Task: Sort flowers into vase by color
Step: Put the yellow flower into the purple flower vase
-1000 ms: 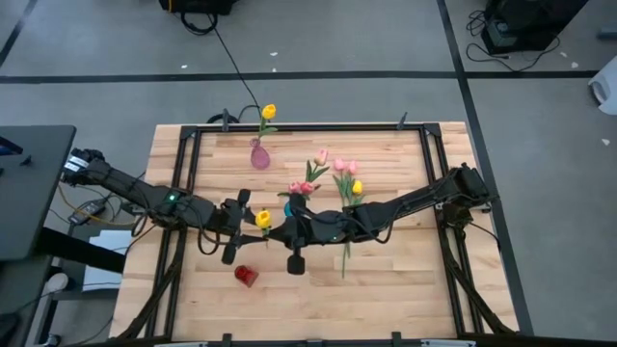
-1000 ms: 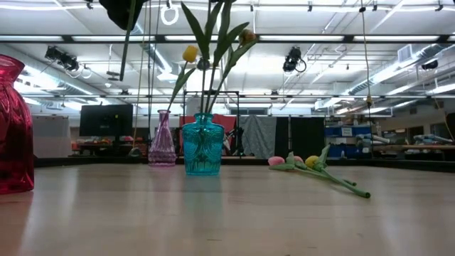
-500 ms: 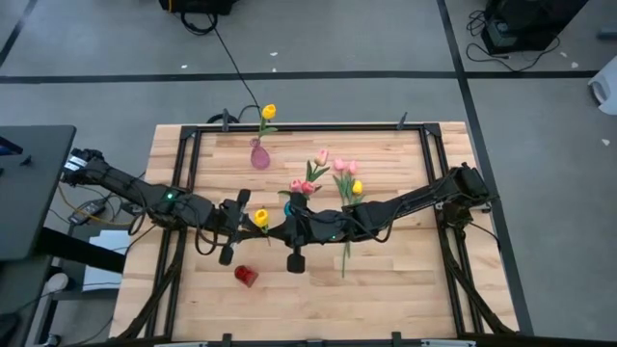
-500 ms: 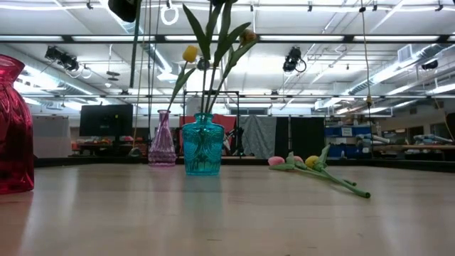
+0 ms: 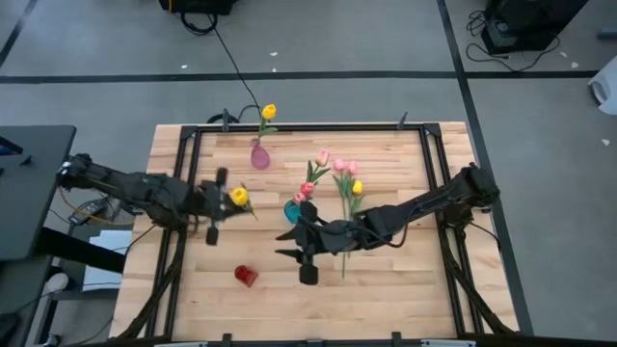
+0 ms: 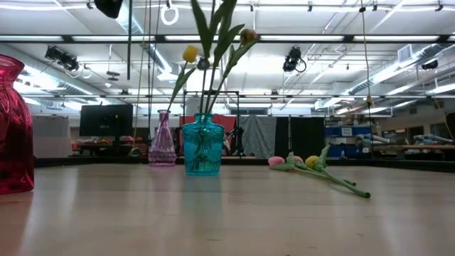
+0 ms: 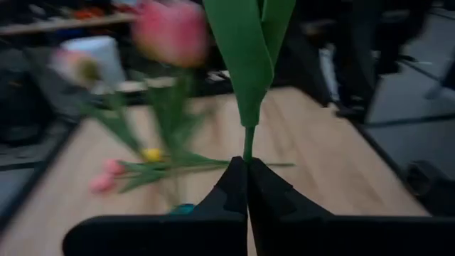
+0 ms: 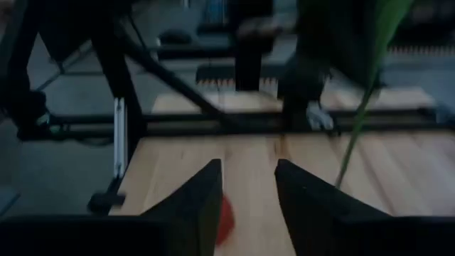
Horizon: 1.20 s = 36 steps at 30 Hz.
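A yellow tulip (image 5: 238, 196) hangs in the air left of the teal vase (image 5: 292, 210), and my left gripper (image 5: 228, 199) is shut on its stem. The teal vase holds pink flowers (image 5: 307, 190). My right gripper (image 5: 287, 243) stands open just near of the teal vase, touching nothing; the red vase (image 8: 226, 217) shows between its fingers. A small pink vase (image 5: 259, 155) at the far side holds one yellow flower (image 5: 268, 112). Several loose pink and yellow flowers (image 5: 345, 181) lie flat on the table right of the teal vase. My left gripper pinches the yellow tulip's thin green stem (image 7: 247, 151) between its two fingertips, just below a broad leaf (image 7: 249, 64). The fingers come nearly level from the table's left and lie across the stem. The flower is lifted clear and stands upright, its lower stem (image 6: 129, 39) hanging below the fingers.
The red vase (image 5: 246, 276) stands near the front edge, left of centre. The loose flowers' long stems (image 5: 344, 258) reach toward the near edge. A black frame (image 5: 289, 126) runs round the wooden table top. In the low view the teal vase (image 6: 202, 149) stands mid-table.
My left gripper has shut on the yellow tulip's stem and carried it up and toward the table's left and far side. My right gripper, which held that stem, has opened, let go and drawn back a little toward the near edge.
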Tool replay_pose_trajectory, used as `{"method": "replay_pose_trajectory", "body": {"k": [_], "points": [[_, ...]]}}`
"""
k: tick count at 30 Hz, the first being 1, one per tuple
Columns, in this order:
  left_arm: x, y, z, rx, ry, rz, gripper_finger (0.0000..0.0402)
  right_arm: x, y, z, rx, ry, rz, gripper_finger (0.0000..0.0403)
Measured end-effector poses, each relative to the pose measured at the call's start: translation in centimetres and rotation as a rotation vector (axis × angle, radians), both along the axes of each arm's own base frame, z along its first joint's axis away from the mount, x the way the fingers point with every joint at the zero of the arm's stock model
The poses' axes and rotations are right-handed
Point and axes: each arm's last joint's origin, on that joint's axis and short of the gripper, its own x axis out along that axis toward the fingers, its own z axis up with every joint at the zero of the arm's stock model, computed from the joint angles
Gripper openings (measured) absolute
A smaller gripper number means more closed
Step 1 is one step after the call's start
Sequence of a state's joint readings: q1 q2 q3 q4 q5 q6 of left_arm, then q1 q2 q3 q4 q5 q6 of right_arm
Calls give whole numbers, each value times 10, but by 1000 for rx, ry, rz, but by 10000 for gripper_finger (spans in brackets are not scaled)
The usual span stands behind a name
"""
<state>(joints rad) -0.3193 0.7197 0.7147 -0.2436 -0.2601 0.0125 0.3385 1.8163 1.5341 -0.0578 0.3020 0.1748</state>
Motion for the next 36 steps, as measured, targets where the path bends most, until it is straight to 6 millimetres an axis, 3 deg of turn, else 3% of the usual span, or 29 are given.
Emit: {"method": "replay_pose_trajectory", "body": {"k": [6,11,16,25,36], "points": [[-21,24,8,63,-44,168,2,-27,23,-3,-8,155,-16,157],[-15,42,7,98,-25,241,1,-39,34,-14,29,293,22,145],[-11,64,3,107,10,308,0,-45,32,-11,21,326,39,136],[-15,101,5,116,-13,379,0,-84,1,-7,-16,417,-70,129],[-2,158,-3,114,-33,466,0,-129,-58,-64,135,273,-109,106]]}}
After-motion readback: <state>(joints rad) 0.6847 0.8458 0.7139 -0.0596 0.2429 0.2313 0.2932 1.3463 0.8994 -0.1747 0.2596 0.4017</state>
